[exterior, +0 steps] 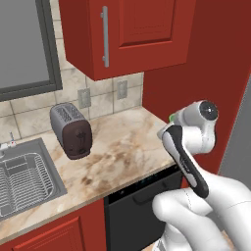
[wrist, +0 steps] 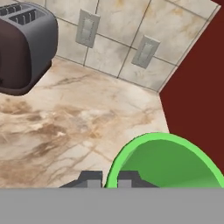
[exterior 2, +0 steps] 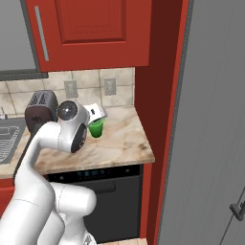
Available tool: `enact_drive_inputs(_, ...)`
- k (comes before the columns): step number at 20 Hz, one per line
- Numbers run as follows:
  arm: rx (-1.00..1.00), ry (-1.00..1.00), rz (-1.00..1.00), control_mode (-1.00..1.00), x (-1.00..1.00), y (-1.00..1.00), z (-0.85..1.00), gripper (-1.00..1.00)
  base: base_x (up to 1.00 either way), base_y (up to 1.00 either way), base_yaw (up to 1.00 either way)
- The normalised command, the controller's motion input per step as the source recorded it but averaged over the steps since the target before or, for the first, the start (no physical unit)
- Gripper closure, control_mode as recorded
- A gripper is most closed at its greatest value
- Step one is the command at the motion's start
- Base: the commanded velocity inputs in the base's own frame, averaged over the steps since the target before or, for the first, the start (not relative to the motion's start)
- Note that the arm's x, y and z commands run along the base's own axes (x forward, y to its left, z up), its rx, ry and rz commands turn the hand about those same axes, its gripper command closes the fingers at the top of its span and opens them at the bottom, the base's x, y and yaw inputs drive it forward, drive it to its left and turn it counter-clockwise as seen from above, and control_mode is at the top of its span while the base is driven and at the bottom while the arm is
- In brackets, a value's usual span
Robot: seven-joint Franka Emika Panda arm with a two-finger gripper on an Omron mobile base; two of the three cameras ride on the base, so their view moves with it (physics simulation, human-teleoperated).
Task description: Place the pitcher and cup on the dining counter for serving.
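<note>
Risk first: the tool sits low at the cup rim, tips close together near the wall; whether it grips, I cannot tell. A skewed pinch could tip the cup above the tabletop. The red side panel crowds it; the toaster stands well apart

No readable text, label, brand, number or sign appears on the toaster, or on anything around it.

Toaster nr sink, outlets
</note>
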Motion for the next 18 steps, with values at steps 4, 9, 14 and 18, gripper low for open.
enact_drive_inputs(4,0.0,0.02,0.01,-1.0,-0.12,0.0,0.28,1.0,0.0,0.0,0.0)
enact_drive_inputs(9,0.0,0.0,0.0,-1.0,0.0,0.0,0.04,1.0,0.0,0.0,0.0)
enact_drive_inputs(14,0.0,0.01,0.0,1.0,0.0,0.0,0.0,1.0,-0.03,0.0,0.0)
enact_drive_inputs(18,0.0,0.0,0.0,1.0,0.0,0.0,0.0,1.0,-0.73,0.0,-0.03)
